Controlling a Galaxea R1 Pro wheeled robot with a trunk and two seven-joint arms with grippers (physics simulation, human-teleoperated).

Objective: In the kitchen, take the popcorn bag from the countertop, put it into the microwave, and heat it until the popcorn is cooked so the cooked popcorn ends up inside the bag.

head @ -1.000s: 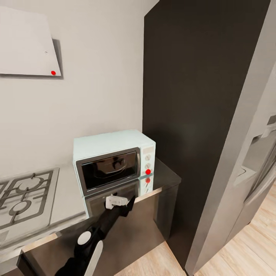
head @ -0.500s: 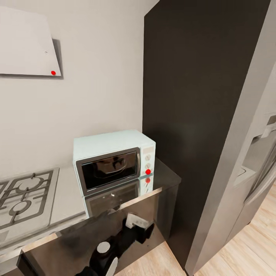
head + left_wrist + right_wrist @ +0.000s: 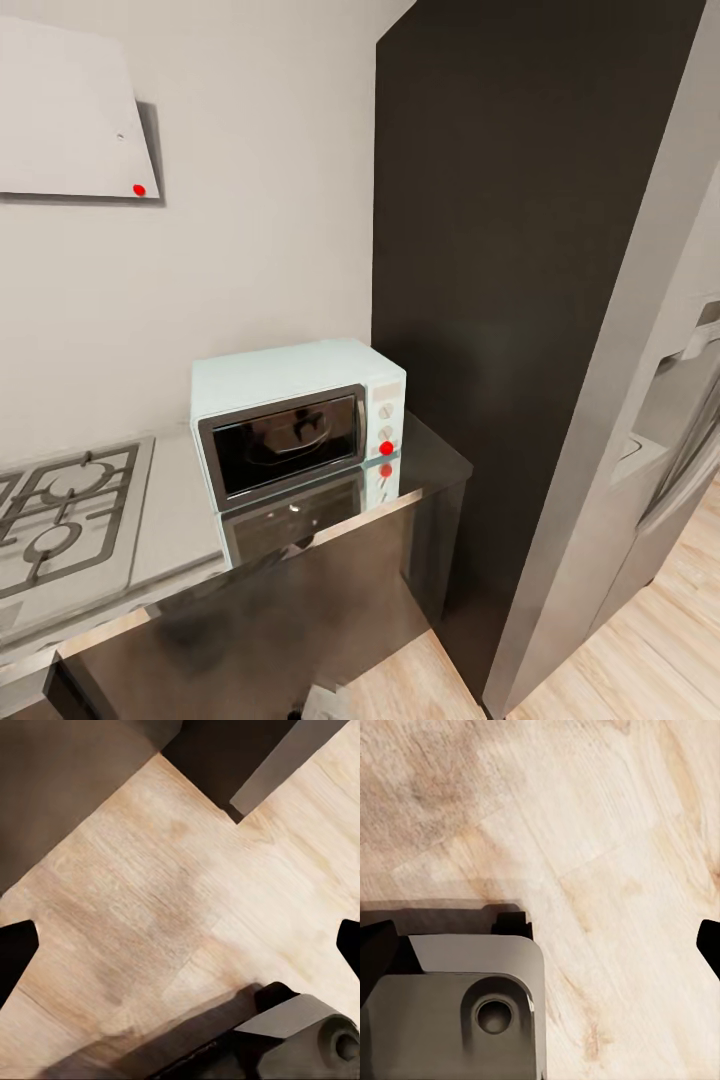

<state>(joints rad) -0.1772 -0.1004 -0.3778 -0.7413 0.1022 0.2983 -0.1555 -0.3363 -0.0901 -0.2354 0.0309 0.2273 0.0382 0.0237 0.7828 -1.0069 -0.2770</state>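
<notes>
The left tool points down at the pale wood floor; its 2 dark fingertips sit at opposite edges of the left wrist view, spread wide apart with only floorboards between them. Beneath it shows a grey part of the robot's base with a round fitting, and dark cabinet fronts meet the floor further off.

The right tool also hangs over the wood floor, fingertips likewise far apart and holding nothing. A grey rounded housing of the robot's base with a circular recess lies below it (casting a dark shadow on the boards).

In the head view, the microwave stands on the glossy grey surface, its dark glass door closed and 2 round knobs on the white side panel at its right, a red dot on the lower part of that panel. Its front is mirrored in the surface. To its left lies the steel gas hob with grates, apart from the microwave. A flat white hood hangs on the pale wall above the hob. Just right of the microwave rises a tall dark cabinet, and beyond that a steel fridge. I cannot tell where the popcorn bag is.
</notes>
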